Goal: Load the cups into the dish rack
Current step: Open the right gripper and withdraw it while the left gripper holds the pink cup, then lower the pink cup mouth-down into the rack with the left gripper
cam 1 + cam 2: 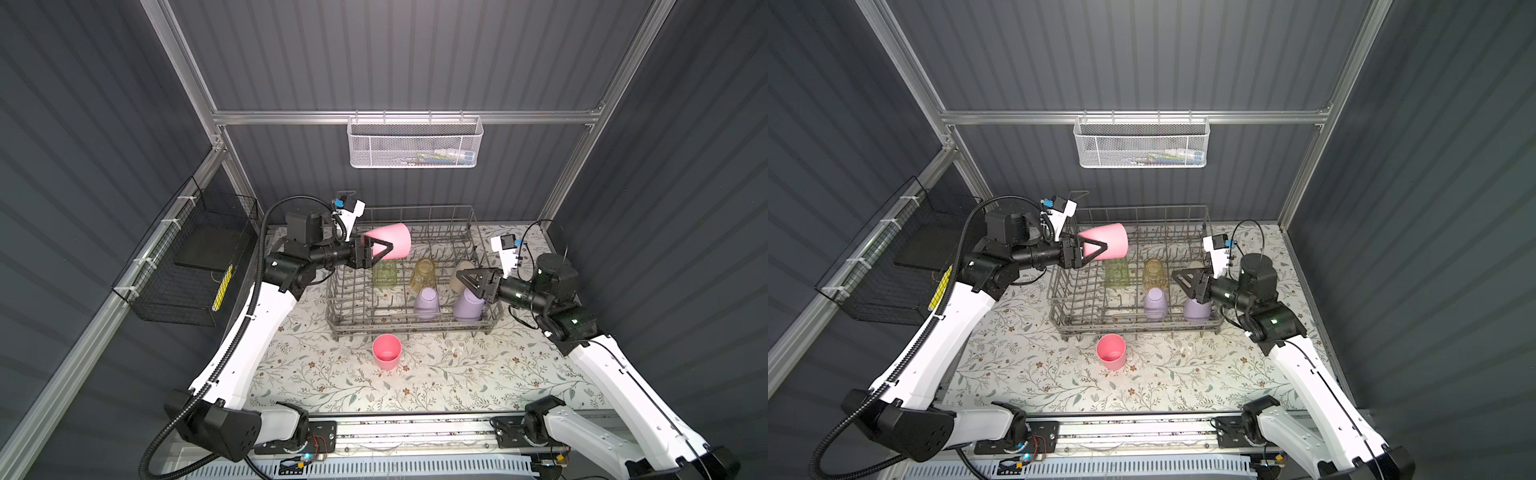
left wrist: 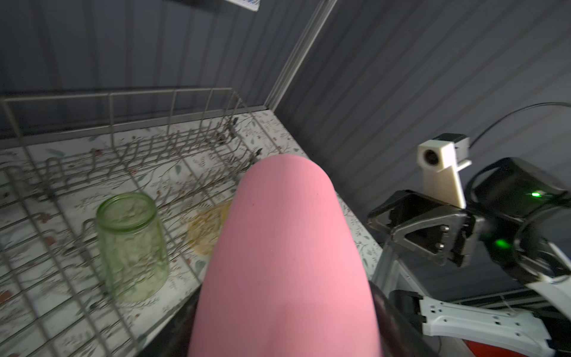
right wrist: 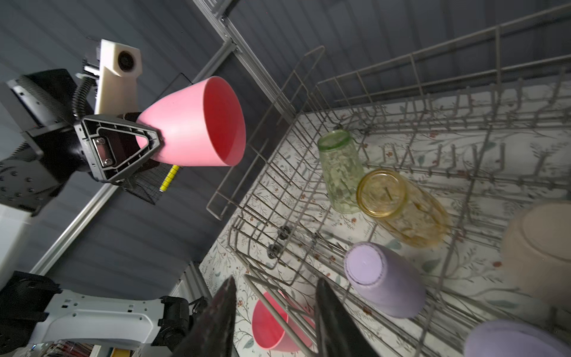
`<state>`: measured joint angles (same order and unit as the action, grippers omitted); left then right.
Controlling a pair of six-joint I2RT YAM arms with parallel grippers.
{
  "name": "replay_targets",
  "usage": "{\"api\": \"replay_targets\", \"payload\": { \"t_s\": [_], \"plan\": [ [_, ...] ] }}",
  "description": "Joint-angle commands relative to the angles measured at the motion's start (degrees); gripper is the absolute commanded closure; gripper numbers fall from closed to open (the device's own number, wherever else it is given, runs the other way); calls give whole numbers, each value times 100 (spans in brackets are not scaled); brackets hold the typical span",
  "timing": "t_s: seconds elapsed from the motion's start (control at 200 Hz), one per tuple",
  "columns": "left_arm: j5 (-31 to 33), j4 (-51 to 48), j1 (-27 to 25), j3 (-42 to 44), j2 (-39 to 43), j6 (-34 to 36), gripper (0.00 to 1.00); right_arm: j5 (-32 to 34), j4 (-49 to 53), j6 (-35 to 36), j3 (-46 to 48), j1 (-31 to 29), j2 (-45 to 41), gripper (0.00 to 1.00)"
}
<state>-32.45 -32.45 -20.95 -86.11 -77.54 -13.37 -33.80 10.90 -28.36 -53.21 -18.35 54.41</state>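
Note:
My left gripper [image 1: 384, 246] is shut on a pink cup [image 1: 395, 245] [image 3: 191, 123]. The cup lies sideways in the air over the far left part of the grey wire dish rack [image 1: 332, 309] [image 1: 1054, 309], with its mouth facing right. Upside down in the rack stand a clear green cup [image 1: 384, 275] [image 2: 133, 247], a clear yellow one [image 1: 424, 272], a beige one [image 1: 457, 282] and two lilac ones [image 1: 426, 303] [image 1: 467, 309]. Another pink cup [image 1: 387, 352] stands upright on the table in front of the rack. My right gripper [image 1: 460, 276] [image 3: 276, 279] hangs open and empty over the rack's right side.
A white mesh basket [image 1: 415, 143] hangs on the back rail. On the left wall hangs a black wire basket [image 1: 187, 266]. The table carries a floral cover [image 1: 457, 374]. Dark ribbed walls and aluminium posts close in the back and both sides.

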Motion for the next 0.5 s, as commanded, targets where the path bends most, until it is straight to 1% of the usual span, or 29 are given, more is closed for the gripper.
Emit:
{"api": "replay_targets", "payload": {
  "t_s": [0.0, 0.07, 0.08, 0.105, 0.155, 0.495],
  "plan": [
    [959, -1149, -51, -165, -263, 590, 42, 432, 575, 344, 90, 51, -65, 57],
    [1305, -1378, -155, -253, -414, 689, 41, 542, 605, 355, 155, 68, -80, 57],
    [1472, -1405, -173, -263, -438, 694, 41, 557, 613, 357, 165, 68, -75, 57],
    [1659, -1477, -224, -290, -488, 737, 41, 574, 622, 366, 177, 77, -80, 57],
    [1877, -1589, -311, -327, -598, 803, 41, 598, 655, 384, 196, 90, -64, 57],
    [2295, -1961, -580, -500, -1108, 938, 41, 629, 721, 455, 303, 147, 56, 57]
  ]
}}
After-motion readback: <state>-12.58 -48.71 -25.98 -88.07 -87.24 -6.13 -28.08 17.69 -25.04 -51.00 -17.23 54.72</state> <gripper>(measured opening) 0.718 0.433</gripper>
